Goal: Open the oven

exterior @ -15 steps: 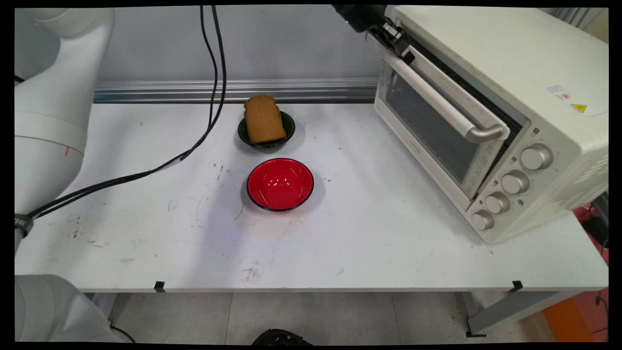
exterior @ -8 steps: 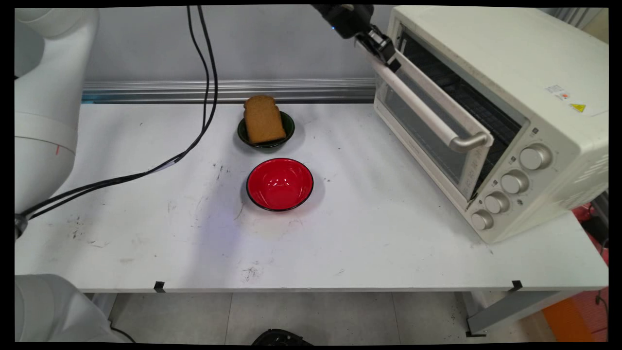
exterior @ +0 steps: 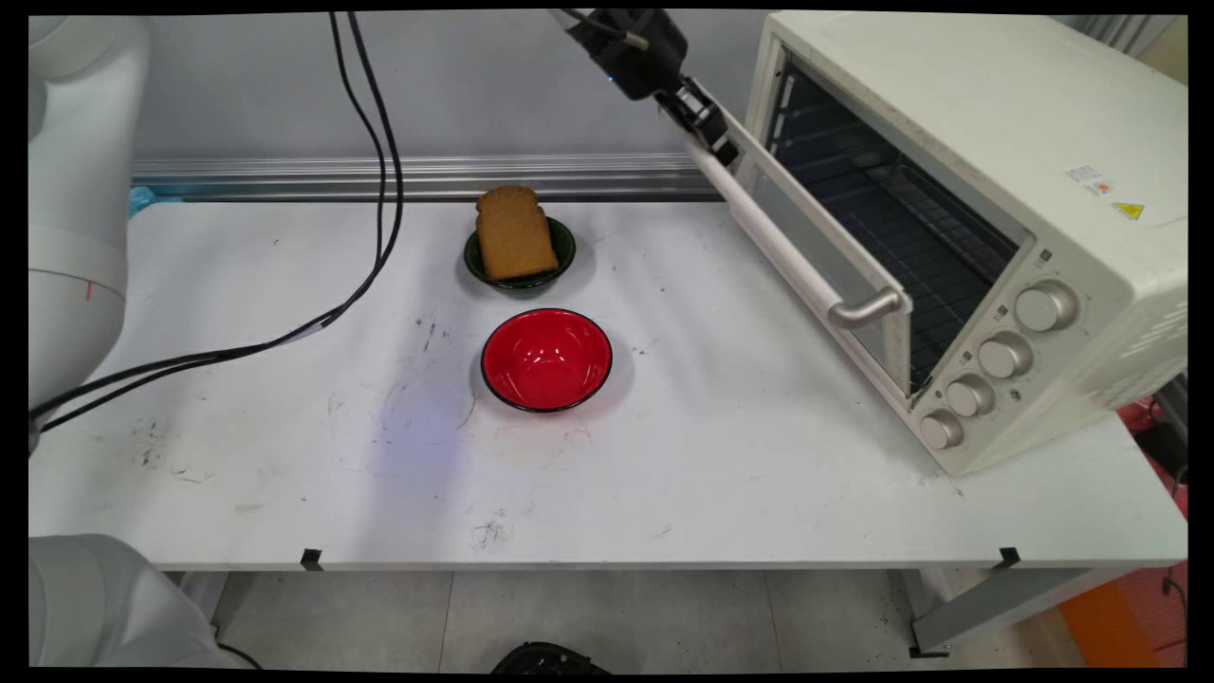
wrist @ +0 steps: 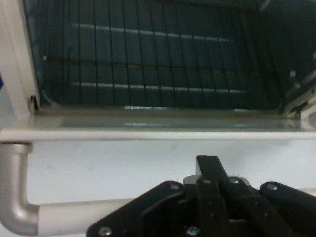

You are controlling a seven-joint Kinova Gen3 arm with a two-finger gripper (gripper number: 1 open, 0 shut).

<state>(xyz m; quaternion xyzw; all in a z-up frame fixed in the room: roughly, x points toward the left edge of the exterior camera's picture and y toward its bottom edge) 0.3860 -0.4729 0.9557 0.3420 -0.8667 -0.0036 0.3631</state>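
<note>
The end effector [exterior: 709,130] sits at the far end of the oven [exterior: 967,218] door's handle [exterior: 787,242], at the top of the main view, its black fingers [wrist: 210,170] shut together against the bar. In the hand view the pale bar runs across just in front of the linkage and bends up into a metal elbow at the picture's left, and the door's [exterior: 830,251] top edge lies just beyond it. The door hangs partly open, tilted out from the oven's front, so the dark cavity and its wire rack [exterior: 892,223] show behind it. Four knobs [exterior: 1005,356] run down the oven's front to the right of the door. Out from the oven, well apart from the end effector, a red bowl [exterior: 546,359] stands empty on the worktop [exterior: 285,474]. Just behind the red bowl, towards the wall, a dark bowl [exterior: 520,254] holds a slice of bread [exterior: 514,232] leaning upright. Black cables [exterior: 370,190] hang from the arm and trail across the worktop, on the bowls' far side from the oven.
</note>
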